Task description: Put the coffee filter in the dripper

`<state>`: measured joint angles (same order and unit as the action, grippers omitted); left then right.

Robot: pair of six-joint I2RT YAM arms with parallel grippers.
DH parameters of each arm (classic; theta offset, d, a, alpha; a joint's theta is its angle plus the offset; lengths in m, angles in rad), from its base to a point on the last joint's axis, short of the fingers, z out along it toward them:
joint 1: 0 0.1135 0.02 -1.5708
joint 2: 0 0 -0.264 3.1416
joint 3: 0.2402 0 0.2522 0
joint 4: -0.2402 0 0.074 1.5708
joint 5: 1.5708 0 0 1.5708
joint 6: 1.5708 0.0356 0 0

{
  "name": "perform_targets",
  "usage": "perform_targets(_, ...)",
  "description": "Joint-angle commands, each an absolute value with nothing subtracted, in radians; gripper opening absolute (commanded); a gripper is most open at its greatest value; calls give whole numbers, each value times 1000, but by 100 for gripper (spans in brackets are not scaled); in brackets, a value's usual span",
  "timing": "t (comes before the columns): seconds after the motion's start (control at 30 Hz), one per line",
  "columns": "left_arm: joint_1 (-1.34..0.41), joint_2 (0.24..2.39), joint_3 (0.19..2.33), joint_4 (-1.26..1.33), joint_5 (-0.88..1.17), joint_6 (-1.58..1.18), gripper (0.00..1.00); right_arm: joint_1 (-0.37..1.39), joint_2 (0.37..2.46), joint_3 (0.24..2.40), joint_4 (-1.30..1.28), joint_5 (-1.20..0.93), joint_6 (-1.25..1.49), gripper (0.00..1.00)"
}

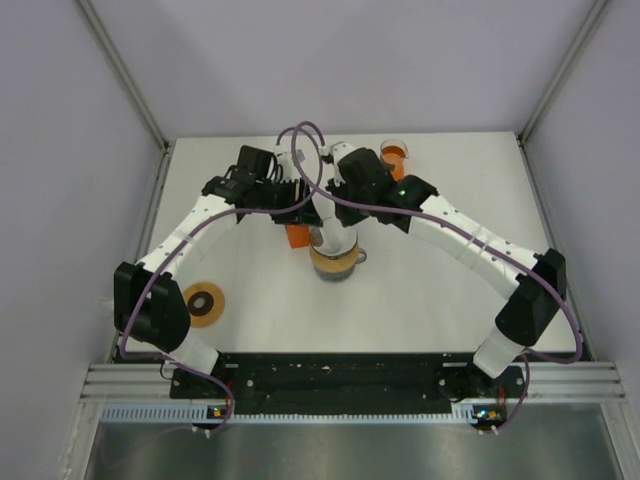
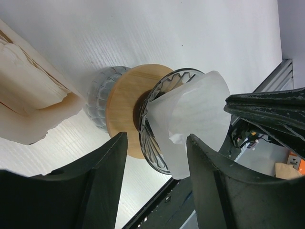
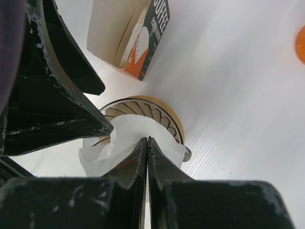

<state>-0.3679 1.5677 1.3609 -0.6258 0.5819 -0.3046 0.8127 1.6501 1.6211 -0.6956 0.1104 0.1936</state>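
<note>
The dripper (image 2: 153,128) is a ribbed clear glass cone with a tan wooden collar (image 2: 126,102); it stands mid-table (image 1: 334,264). The coffee filter (image 2: 198,119), thin white paper, sits crumpled in its mouth and sticks out over the rim (image 3: 121,138). My left gripper (image 2: 155,155) is open, with one finger on each side of the dripper's rim. The paper's lower edge lies beside one finger (image 2: 214,186) and is not pinched. My right gripper (image 3: 147,139) is shut, and its joined tips press into the filter from above.
An orange carton of cream filter papers (image 3: 138,36) stands just behind the dripper (image 1: 296,236). A glass carafe (image 2: 100,102) carries the dripper. An orange cup (image 1: 395,152) is at the back. A tan disc with a dark centre (image 1: 204,303) lies near the left arm's base.
</note>
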Motion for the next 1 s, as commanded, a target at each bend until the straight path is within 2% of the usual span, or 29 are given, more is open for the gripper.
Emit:
perform_targets(0.0,-339,1522,1431,-633,584,-269,59,789,1580,1626,-657,100,198,5)
perform_targets(0.1,-310,1514,1476,-663,584,-232,59,759,1549,1614,-650,115,204,22)
perform_targets(0.17,-293,1506,1506,-692,578,-195,60,733,1517,1603,-646,130,206,37)
perform_targets(0.3,-247,1488,1545,-726,572,-152,63,657,1457,1574,-626,112,224,60)
perform_targets(0.53,-97,1471,1551,-770,566,-115,71,536,1381,1476,-608,80,256,89)
perform_targets(0.67,-20,1473,1555,-817,538,-57,74,466,1350,1405,-578,38,271,99)
perform_targets(0.97,172,1476,1528,-913,503,23,74,376,1324,1305,-537,-20,278,99)
